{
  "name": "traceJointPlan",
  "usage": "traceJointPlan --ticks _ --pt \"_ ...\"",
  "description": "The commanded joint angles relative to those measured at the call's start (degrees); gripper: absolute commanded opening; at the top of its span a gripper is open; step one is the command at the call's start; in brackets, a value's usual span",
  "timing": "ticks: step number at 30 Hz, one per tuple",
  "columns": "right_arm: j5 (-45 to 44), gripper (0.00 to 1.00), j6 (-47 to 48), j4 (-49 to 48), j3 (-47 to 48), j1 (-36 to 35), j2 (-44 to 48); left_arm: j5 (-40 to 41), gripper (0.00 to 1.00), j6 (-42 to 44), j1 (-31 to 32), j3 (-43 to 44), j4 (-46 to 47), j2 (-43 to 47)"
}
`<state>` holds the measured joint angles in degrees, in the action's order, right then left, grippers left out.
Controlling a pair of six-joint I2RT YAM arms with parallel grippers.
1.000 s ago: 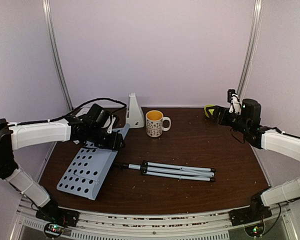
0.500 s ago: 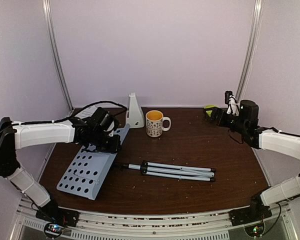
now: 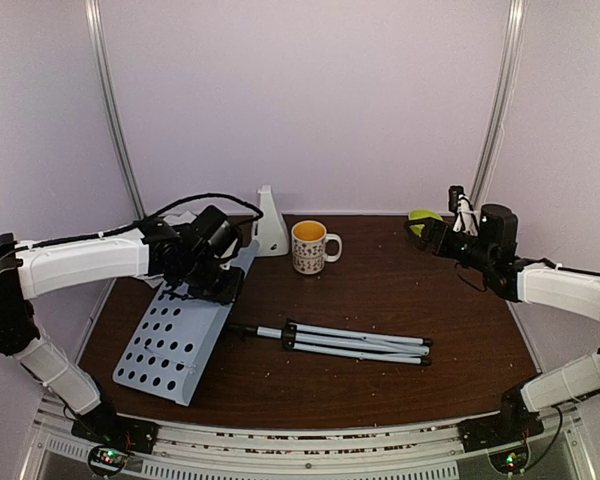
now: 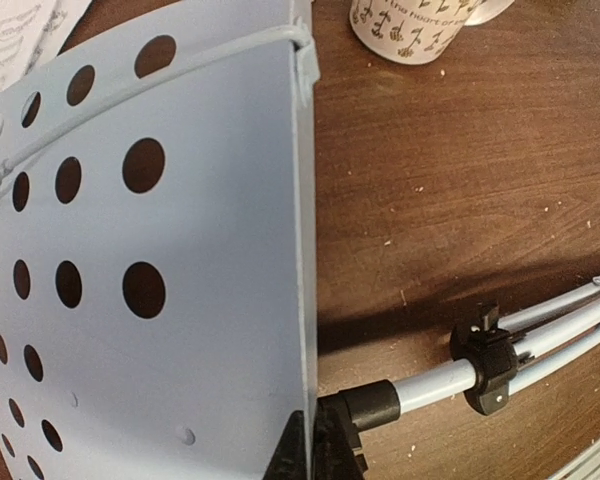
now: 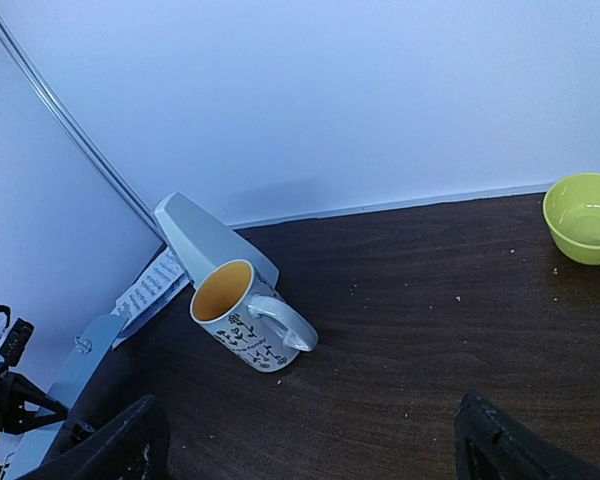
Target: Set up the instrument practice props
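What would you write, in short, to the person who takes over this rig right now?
Left gripper: shut on the right edge of the music stand, near its joint.
Right gripper: open, empty, near the green bowl.
Things: the stand lies flat on the table, its tripod folded; the sheet-music pages lie at the rear left, behind the stand; the metronome stands at the back beside the mug.
Done: nothing is set up yet.
To do: unfold the tripod, raise the stand, put the pages on it, place the metronome.

Pale blue-grey stand plate (image 4: 220,300) full of round holes. White mug (image 3: 310,250) with little black marks, orange inside. Green bowl (image 5: 583,218). Dark brown table (image 3: 400,290).
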<state>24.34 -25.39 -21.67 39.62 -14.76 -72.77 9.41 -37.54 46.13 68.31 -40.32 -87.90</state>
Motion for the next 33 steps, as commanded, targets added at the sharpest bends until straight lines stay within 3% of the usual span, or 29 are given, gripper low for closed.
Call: traceJointPlan --ticks 1,9,16,20,25,33 --pt "1.95 1.00 -1.57 -1.38 -0.51 -0.26 2.53 7.24 0.00 5.72 0.69 7.54 -2.26 4.87" --pt "2.80 1.00 -2.24 -1.18 -0.85 -0.26 6.15 15.65 0.00 16.55 3.26 16.69 -7.61 7.74" --pt "6.12 1.00 -3.96 -2.11 0.21 -0.26 8.69 22.98 0.00 30.22 6.74 24.15 -7.46 10.60" --pt "9.77 1.00 -8.02 -5.93 0.00 -0.42 9.05 27.40 0.00 39.53 9.65 25.52 -2.51 12.77" --pt "13.37 1.00 -10.88 -8.05 0.90 -1.52 8.82 27.88 0.00 55.14 14.57 23.59 7.77 16.59" --pt "17.54 1.00 -17.26 -11.98 4.90 -6.12 6.63 19.24 0.00 74.53 18.82 24.62 15.35 18.99"
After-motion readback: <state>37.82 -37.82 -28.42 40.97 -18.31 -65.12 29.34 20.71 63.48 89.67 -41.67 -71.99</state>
